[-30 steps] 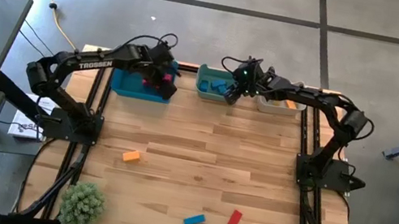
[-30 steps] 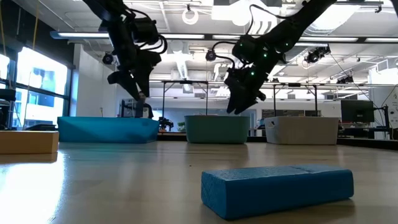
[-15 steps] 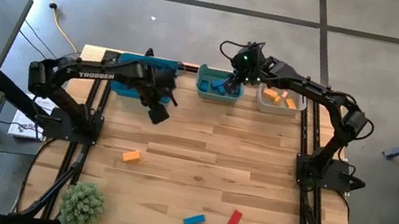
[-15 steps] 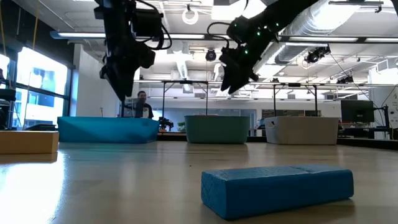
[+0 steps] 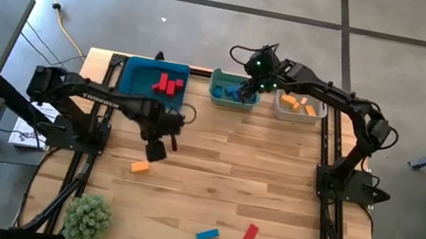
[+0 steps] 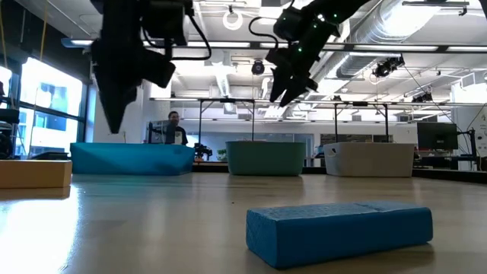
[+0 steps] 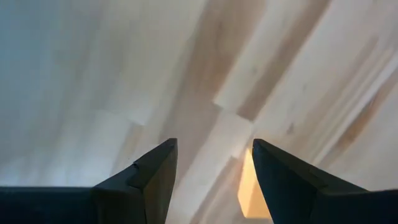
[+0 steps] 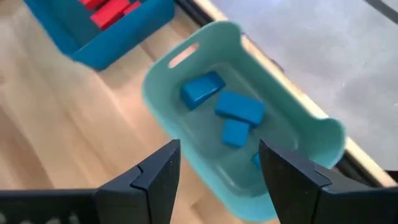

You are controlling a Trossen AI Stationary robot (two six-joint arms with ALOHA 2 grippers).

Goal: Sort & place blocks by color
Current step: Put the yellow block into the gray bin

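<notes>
My left gripper (image 5: pixel 157 147) hangs open, pointing down over the bare table, a little to the far right of an orange block (image 5: pixel 140 166) that lies flat; the block's corner (image 7: pixel 252 186) shows past the fingers. My right gripper (image 5: pixel 251 81) hangs open above the teal bin (image 5: pixel 222 78), which holds several blue blocks (image 8: pixel 239 107). Red blocks (image 5: pixel 169 84) lie in the blue bin (image 5: pixel 136 80), orange ones (image 5: pixel 290 101) in the white bin (image 5: pixel 284 114). A blue block (image 5: pixel 207 234) and a red block (image 5: pixel 251 233) lie near the table's near edge.
The three bins stand in a row along the far edge. A green plant (image 5: pixel 87 218) sits at the near left corner. Bare wood lies between the bins and the loose blocks. A person (image 6: pixel 175 128) shows far off in the room beyond the table.
My left gripper has swung from over the blue bin toward the table's near edge and the orange block, sinking a little and rolling as it went, still open. My right gripper has risen from the teal bin to well above it, still open.
</notes>
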